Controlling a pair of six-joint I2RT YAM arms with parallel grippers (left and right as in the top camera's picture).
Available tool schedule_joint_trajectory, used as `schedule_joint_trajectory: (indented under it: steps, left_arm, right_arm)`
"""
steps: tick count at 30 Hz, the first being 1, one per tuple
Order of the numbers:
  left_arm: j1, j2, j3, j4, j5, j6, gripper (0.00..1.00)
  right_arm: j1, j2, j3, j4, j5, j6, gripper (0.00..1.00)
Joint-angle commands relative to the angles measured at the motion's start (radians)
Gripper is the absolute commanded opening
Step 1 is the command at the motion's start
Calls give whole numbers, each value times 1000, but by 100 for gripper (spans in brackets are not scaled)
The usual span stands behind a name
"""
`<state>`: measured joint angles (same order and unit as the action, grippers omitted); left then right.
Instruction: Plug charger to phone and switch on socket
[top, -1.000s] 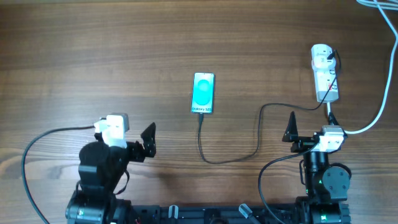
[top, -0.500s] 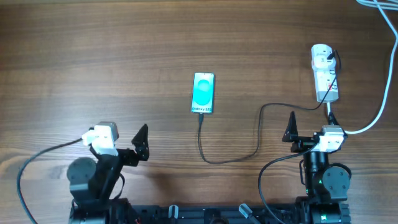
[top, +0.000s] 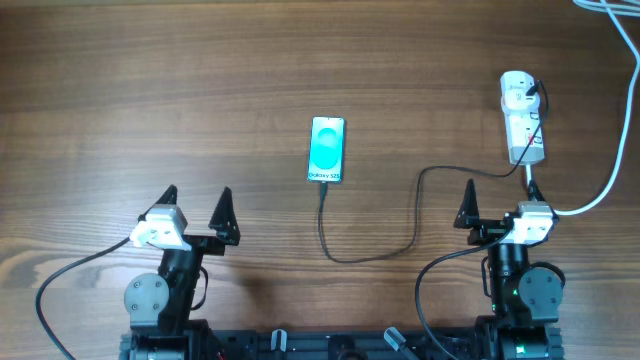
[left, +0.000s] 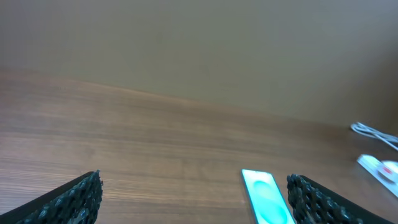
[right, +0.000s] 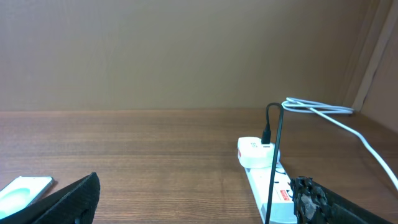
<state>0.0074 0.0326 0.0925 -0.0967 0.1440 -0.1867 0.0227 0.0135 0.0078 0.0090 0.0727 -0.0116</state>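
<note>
The phone (top: 327, 150), its teal screen lit, lies flat at mid-table. The black charger cable (top: 417, 215) runs from the white socket strip (top: 521, 130) at the far right, loops along the table, and its end meets the phone's near short edge. My left gripper (top: 197, 205) is open and empty, near-left of the phone. My right gripper (top: 497, 210) is open and empty, just in front of the socket. The left wrist view shows the phone (left: 264, 196) by the right finger of the gripper (left: 196, 202). The right wrist view shows the socket (right: 258, 186) and the cable (right: 278, 143) beyond the gripper (right: 196, 205).
A thick white cord (top: 605, 195) curves from the far right corner down past the socket toward the right arm. It also shows in the right wrist view (right: 336, 121). A black robot cable (top: 60, 270) loops at the near left. A plain wall stands behind the table.
My left arm has moved slightly to the left and turned so that its open gripper faces the far side. The right arm, phone and cable have not moved.
</note>
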Motion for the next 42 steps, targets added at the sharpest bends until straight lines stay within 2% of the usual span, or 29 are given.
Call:
schedule_joint_trajectory:
  steps: [1, 3, 6, 11, 17, 27, 42]
  left_arm:
    - [-5, -30, -36, 31, -68, -9, 100]
    - [-5, -30, -75, 102, -68, -9, 100]
    - [-5, -30, -87, 120, -79, -9, 100]
    - [-5, -30, -87, 25, -164, -8, 100]
    - [-5, -30, -87, 21, -160, 132, 100]
    - [-3, -30, -87, 21, -168, 204, 100]
    - [-3, -30, -87, 21, -184, 211, 100]
  right_arm:
    - [-4, -10, -3, 5, 2, 14, 100]
    - [-4, -10, -3, 5, 2, 14, 100]
    - [-4, -10, -3, 5, 2, 14, 100]
    - [-4, -10, -3, 5, 2, 14, 100]
    - [-4, -10, -3, 5, 2, 14, 100]
    - [-4, -10, -3, 5, 2, 14, 100]
    - [-4, -10, -3, 5, 2, 14, 100]
